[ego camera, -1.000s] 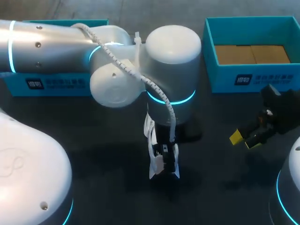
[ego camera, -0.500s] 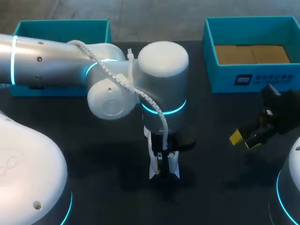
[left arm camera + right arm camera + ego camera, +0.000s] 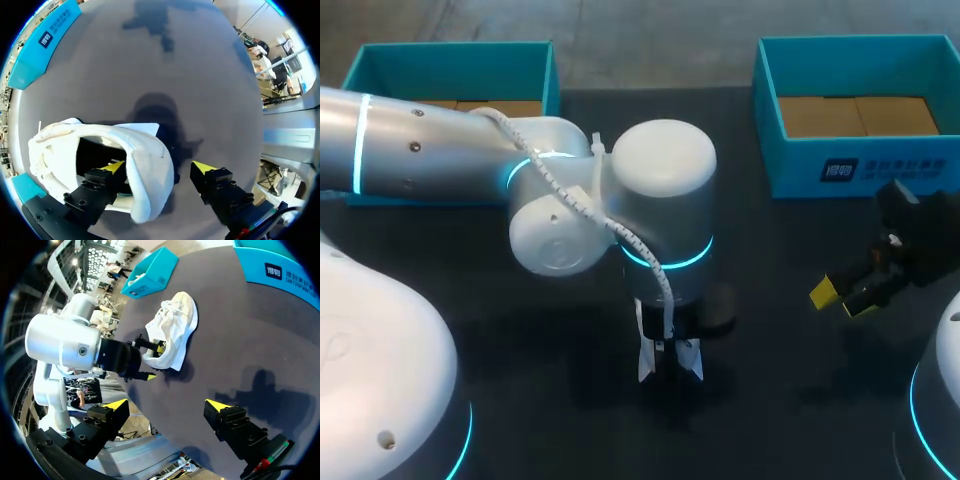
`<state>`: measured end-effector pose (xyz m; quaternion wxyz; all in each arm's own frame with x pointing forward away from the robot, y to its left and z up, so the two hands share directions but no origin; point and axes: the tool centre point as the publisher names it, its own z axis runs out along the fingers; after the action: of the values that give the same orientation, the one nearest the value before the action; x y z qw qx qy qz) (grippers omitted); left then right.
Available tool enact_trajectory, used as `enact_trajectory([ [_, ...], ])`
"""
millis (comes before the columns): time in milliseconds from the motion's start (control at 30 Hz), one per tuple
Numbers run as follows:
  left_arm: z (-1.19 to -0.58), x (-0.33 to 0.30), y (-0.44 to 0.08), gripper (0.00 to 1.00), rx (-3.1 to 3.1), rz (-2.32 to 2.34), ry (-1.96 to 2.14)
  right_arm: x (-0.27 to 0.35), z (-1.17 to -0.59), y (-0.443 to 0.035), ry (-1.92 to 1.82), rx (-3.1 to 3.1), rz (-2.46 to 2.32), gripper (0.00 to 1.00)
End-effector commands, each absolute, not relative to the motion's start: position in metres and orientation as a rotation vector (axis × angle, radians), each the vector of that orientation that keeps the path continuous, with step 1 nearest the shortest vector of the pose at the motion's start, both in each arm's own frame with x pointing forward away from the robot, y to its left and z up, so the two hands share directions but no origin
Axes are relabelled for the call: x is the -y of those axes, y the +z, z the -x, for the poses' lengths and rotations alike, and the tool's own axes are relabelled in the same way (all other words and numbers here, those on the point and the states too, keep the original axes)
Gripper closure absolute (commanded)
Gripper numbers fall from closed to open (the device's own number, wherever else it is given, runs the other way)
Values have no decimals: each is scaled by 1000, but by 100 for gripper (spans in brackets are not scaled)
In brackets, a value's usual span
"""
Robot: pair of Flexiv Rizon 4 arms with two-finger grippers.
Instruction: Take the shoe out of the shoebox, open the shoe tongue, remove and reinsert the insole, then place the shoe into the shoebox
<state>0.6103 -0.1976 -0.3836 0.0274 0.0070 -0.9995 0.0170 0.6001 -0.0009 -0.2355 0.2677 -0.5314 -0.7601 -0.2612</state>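
Note:
A white sneaker (image 3: 100, 150) lies on the dark table. My left gripper (image 3: 160, 167) is open astride the wall of its opening. One yellow-tipped finger (image 3: 114, 167) is inside the shoe; the other (image 3: 205, 167) stands outside, apart from the wall. In the head view the left wrist hides most of the shoe (image 3: 644, 350), with the gripper (image 3: 672, 358) under it. My right gripper (image 3: 167, 405) is open and empty, well away from the shoe (image 3: 172, 335), and sits at the table's right (image 3: 842, 298). The teal shoebox (image 3: 450, 60) stands at the back left.
A second teal box (image 3: 860, 170) with a cardboard liner stands at the back right. Between the shoe and the right gripper there is only bare dark tabletop (image 3: 770, 340). My left arm's elbow (image 3: 555, 230) hangs over the middle left.
My left arm has drawn toward the near side and lower over the shoe, hiding more of it and uncovering the left shoebox. The right arm has stayed still.

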Motion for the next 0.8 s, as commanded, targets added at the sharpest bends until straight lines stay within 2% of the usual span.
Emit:
enact_trajectory([
  [33,-608,206,-393,22,3086,-15,44,1,-599,-235,-702,2051,1436,0],
  [200,-607,208,-400,26,3084,-3,61,1,-599,-235,-702,2051,1436,0],
  [267,-606,208,-400,34,3086,-2,62,1,-599,-235,-702,2051,1436,0],
  [367,-605,207,-401,53,3089,-2,60,1,-599,-235,-702,2051,1436,0],
  [467,-605,206,-403,58,3093,-8,48,1,-599,-235,-702,2051,1436,0],
  [500,-605,206,-404,64,3093,-10,46,1,-599,-235,-702,2051,1436,0],
  [533,-605,205,-405,79,3092,-12,46,1,-599,-235,-702,2051,1436,0],
  [567,-605,205,-405,100,3091,-15,47,1,-599,-235,-702,2051,1436,0],
  [800,-609,198,-398,100,3102,-36,60,1,-599,-235,-702,2051,1436,0],
])
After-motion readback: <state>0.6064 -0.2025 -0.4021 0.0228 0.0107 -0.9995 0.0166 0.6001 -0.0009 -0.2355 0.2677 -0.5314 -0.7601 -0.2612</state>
